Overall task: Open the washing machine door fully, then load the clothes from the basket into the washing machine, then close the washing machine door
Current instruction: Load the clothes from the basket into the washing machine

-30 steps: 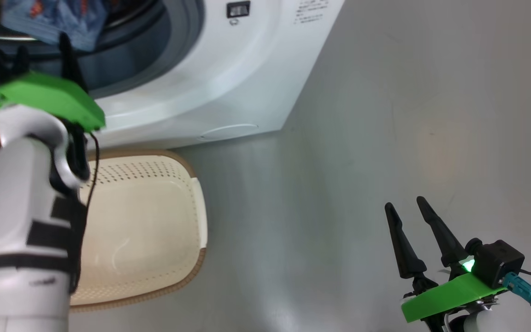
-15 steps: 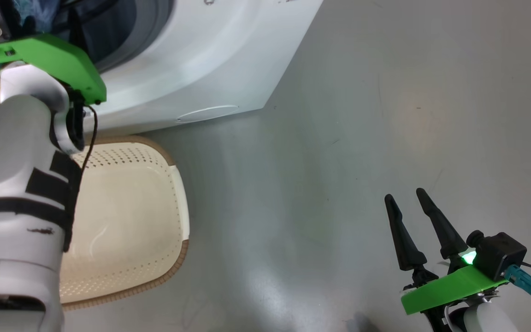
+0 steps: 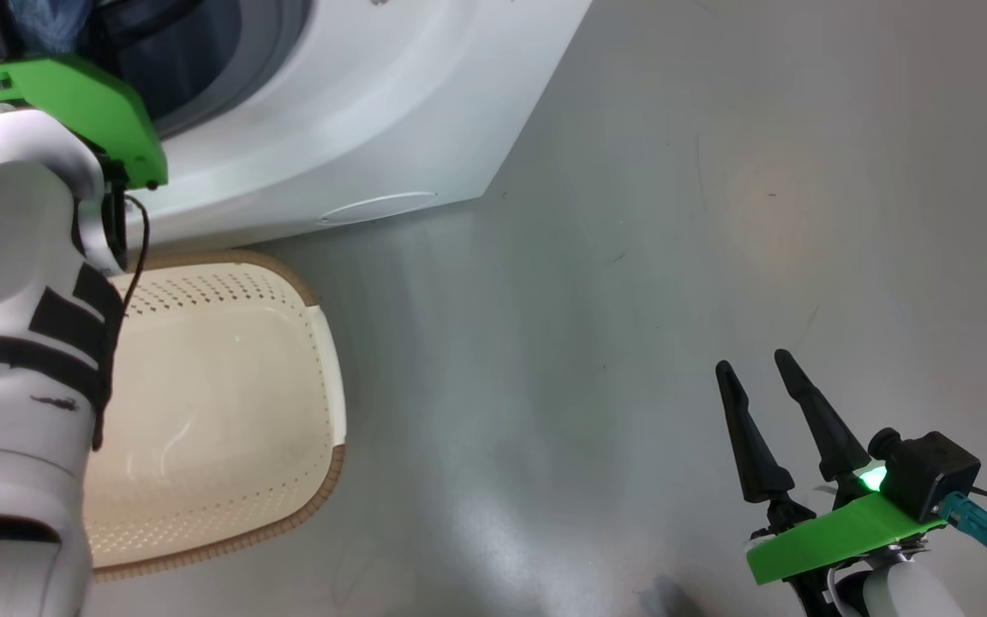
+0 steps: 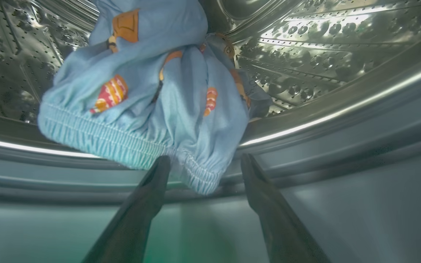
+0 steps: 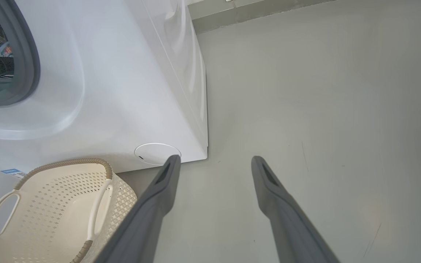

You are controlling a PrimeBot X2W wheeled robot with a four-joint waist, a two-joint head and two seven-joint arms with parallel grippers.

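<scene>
Right now the left gripper (image 4: 205, 160) is inside the mouth of the washing machine (image 3: 356, 111). Its jaws are spread wide and hold nothing. Just past their tips lie the clothes (image 4: 152, 91), a light-blue bundle printed in orange. It sits at the front of the steel drum (image 4: 323, 54), and its gathered elastic hem hangs over the drum's lip towards the grey gasket (image 4: 342, 153). To my eye the cloth has been let go and the jaws are kept apart so they can come away without snagging it. That hem looks close enough to the opening to be worth a nudge inward before the door shuts.

The right gripper (image 3: 753, 362) waits over the bare floor (image 3: 631, 300), well away from the machine. Its jaws are equally wide and empty, and it seems parked out of the way while the left arm does the loading.

The basket (image 3: 202, 296) stands on the floor against the foot of the machine, under the left forearm, and its cream inside is bare. Loading looks done, so closing the door is what remains.

Compared with a second ago, the machine and basket sit further to the left in the head view. The whole picture has slid that way, so I take it as the head turning and not the things moving. The basket was already empty then. The right gripper shows the same spread in much the same spot, and the left arm's green mount stands at the opening as before.
</scene>
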